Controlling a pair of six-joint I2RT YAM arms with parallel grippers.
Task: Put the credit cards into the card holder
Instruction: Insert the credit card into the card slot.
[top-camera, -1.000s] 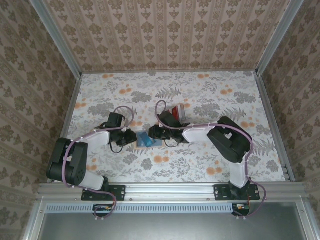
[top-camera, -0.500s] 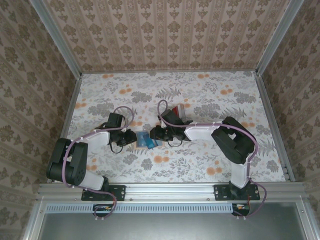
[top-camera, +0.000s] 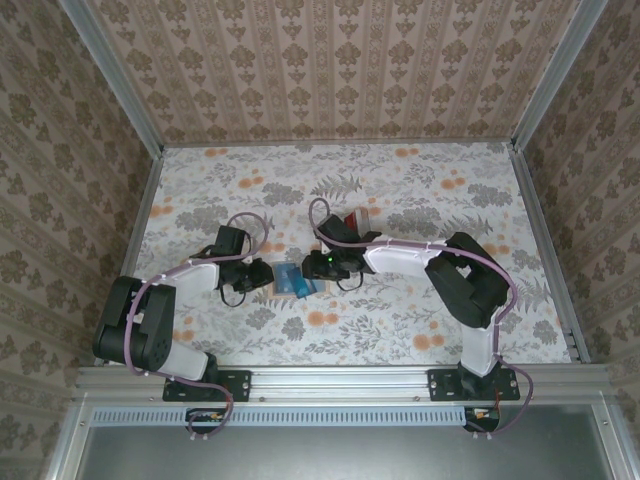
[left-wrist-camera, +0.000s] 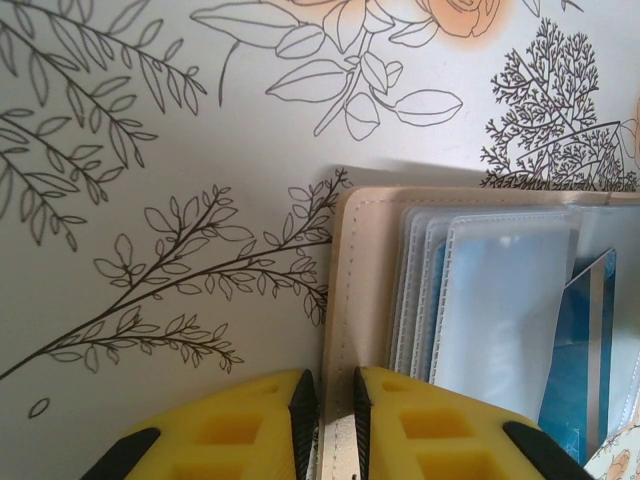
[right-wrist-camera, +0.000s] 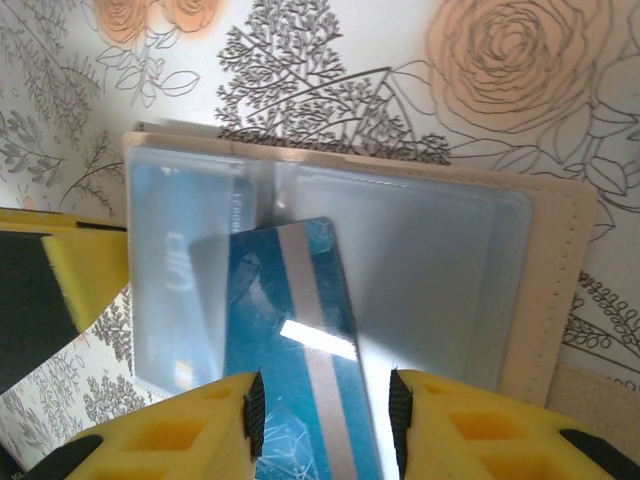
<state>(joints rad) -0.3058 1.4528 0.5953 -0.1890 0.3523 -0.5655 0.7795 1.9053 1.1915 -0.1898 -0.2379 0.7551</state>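
1. since a second ago the right gripper has crept right, pinching the blue card over the open holder.
2. left gripper clamps the holder's tan edge.
3. i'd keep the card flat, square its tilted corner to the pocket mouth, slide slowly.
4. which sleeve it's entering i can't tell; red cards sit half hidden behind the right arm.

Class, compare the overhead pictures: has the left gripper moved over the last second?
No. The left gripper keeps its place on the card holder at its left edge, same spot against the table and its floral print.
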